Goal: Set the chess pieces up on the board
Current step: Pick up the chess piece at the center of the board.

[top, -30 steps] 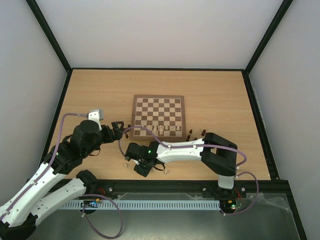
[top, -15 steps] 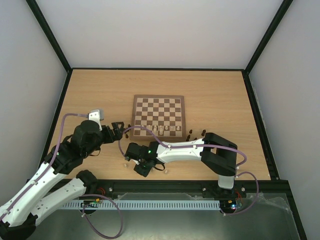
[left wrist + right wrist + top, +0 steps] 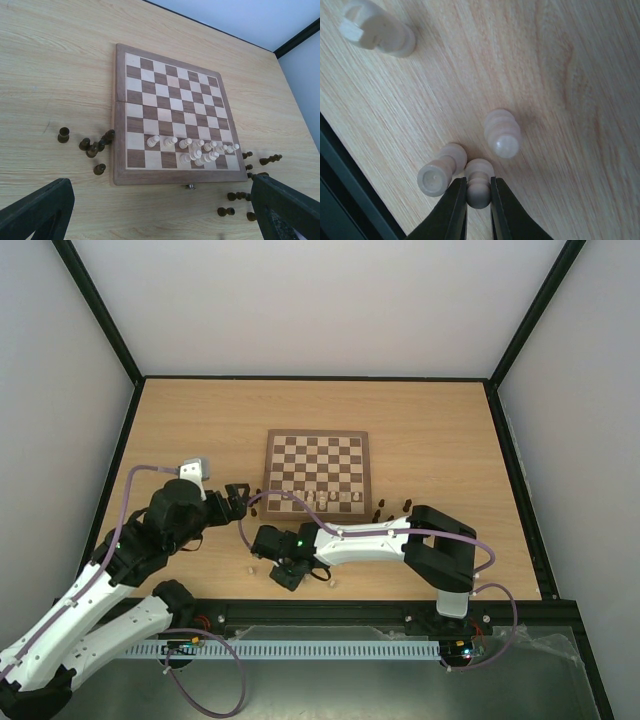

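1. Pale walls and black frame posts [image 3: 100, 310] enclose a light-wood bench [image 3: 440, 430]. Broad strips of its surface run between the board and the far, left and right edges.
2. The board [image 3: 317, 473] lies at mid-bench, squared to the bench edges, with its near border facing the arm bases.
3. Pale chess pieces [image 3: 200, 150] stand bunched on the two nearest rows, mostly toward the right half. The rows beyond show only checks.
4. Dark chess pieces lie off the board on the bench. One group [image 3: 92, 147] is just beside the left border, and another [image 3: 260, 165] is scattered around the near right corner.
5. The left pincer [image 3: 238, 496] hangs off the board's near left corner. Its fingers [image 3: 40, 207] are spread wide with nothing between them.
6. The right pincer [image 3: 479, 192] sits low over the narrow strip between the board's near border and the bench's near edge, its fingers clamped on the head of a pale pawn [image 3: 479, 185]. Whether the pawn's base touches the bench cannot be told.
7. A pale piece standing upright is just beside the pawn and the left finger. An upright pale piece [image 3: 502, 134] stands near on the far side, and a third pale piece [image 3: 377, 30] lies well apart.
8. The dark bench rim [image 3: 340, 185] runs close by the clamped fingers, while open wood lies on the opposite side.
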You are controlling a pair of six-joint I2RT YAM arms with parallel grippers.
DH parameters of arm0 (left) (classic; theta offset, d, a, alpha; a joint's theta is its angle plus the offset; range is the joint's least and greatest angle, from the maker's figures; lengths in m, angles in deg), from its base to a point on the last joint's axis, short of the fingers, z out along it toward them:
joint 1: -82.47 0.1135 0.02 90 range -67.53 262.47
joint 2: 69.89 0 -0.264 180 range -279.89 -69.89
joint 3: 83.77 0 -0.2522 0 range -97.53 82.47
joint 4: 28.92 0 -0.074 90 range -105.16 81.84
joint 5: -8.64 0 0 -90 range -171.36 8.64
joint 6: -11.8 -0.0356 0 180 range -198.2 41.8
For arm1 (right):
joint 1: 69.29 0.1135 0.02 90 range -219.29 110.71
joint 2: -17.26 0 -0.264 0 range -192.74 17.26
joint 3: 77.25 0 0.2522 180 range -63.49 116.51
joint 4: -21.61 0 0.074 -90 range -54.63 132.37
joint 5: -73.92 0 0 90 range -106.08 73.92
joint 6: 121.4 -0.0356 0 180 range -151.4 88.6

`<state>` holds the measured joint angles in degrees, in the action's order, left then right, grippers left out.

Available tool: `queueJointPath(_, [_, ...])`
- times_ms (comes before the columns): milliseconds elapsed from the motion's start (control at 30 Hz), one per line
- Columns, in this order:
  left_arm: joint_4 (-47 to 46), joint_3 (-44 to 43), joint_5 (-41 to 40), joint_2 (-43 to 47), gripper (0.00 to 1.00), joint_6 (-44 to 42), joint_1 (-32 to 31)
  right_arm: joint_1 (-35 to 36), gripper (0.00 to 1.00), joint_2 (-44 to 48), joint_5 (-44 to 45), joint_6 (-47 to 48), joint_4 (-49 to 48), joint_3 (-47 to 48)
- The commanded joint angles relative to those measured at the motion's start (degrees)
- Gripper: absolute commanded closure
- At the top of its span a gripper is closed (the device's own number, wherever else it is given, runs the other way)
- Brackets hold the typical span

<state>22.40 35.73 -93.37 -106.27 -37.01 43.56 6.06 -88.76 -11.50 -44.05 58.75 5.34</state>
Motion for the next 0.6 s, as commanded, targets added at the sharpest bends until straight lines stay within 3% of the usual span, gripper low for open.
queueJointPath(0, [-1.48,1.00,0.50,-0.29,0.00,-0.03,0.24,0.26,0.87,2.15,2.65,-0.79,4.23,-1.20])
queueJointPath(567, [-2.12,1.56,0.94,-0.80,0.01,0.17,0.24,-1.75,0.87,3.98,6.42,-3.16,5.49,-3.17])
